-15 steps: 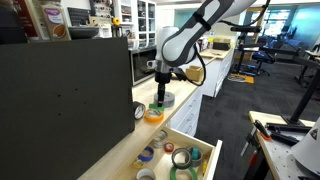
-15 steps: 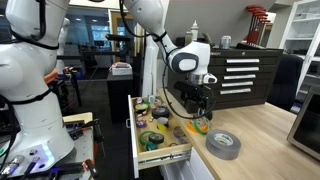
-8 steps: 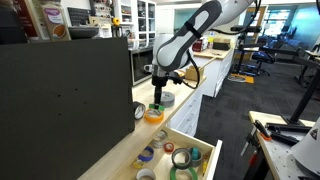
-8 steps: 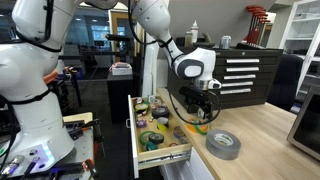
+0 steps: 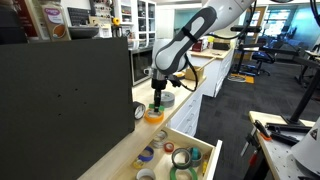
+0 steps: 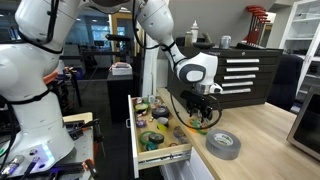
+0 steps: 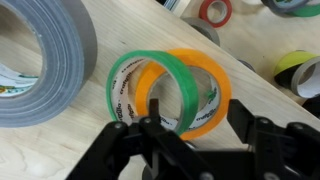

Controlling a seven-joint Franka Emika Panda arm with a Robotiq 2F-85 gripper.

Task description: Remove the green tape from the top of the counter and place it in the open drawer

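The green tape (image 7: 118,88) is a bright-green ring lying on top of an orange-yellow roll (image 7: 216,92) on the pale counter (image 7: 125,28). In an exterior view the green tape (image 5: 156,108) sits just under my gripper (image 5: 157,99). My gripper (image 7: 197,128) is open. Its fingers are low over the near side of the two stacked rolls, and whether they touch is unclear. The drawer (image 5: 205,152) stands open below the counter edge, with several coloured tape rolls inside. It also shows in an exterior view (image 6: 160,152).
A wide grey roll (image 7: 40,60) lies on the counter right beside the stacked rolls and shows in both exterior views (image 6: 223,144) (image 5: 167,98). A dark cabinet (image 5: 60,100) stands along the counter. My own arm (image 6: 30,70) stands near the drawer.
The arm has lowered a little, bringing my gripper closer down onto the stacked green and orange rolls. The rolls have not moved.
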